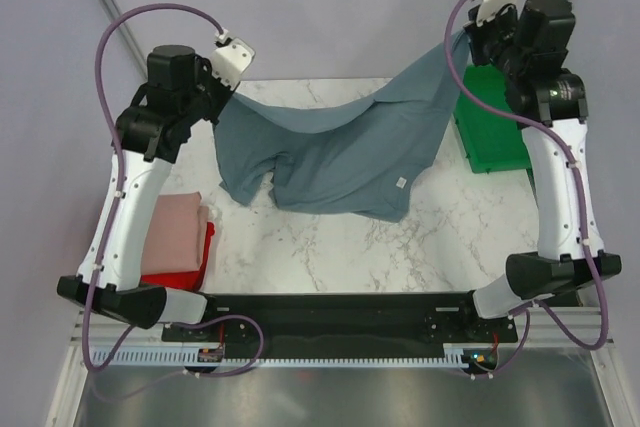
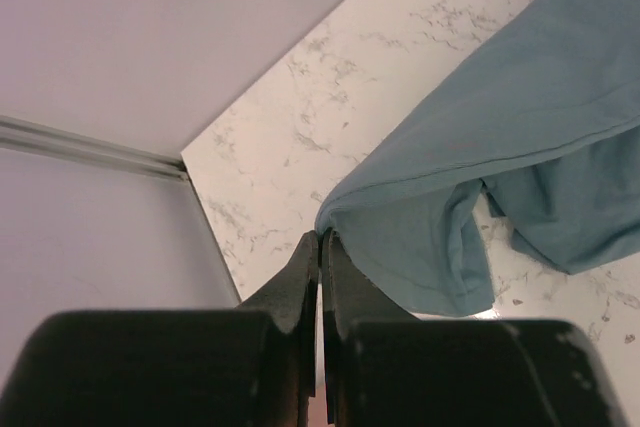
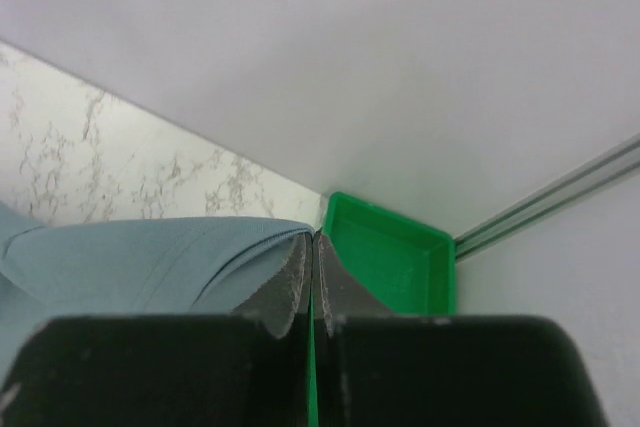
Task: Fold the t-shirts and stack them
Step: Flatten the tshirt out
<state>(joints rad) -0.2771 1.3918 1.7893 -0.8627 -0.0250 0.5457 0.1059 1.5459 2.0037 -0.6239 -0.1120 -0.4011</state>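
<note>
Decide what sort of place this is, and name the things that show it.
Probably a robotics lab test cell, not a home: left arm and right arm mounted at a marble-patterned table, plain grey partition walls close around, and a blue-grey t-shirt stretched between the left hand and right hand.

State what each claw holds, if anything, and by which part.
Both hold the slate blue-grey cotton t-shirt: left claw pinches one end of its raised edge, right claw the opposite end.

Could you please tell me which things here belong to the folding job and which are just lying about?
Job: blue-grey tee, lifted off the table; folded pink tee; red tee under it.
Lying about: green tray.
</note>
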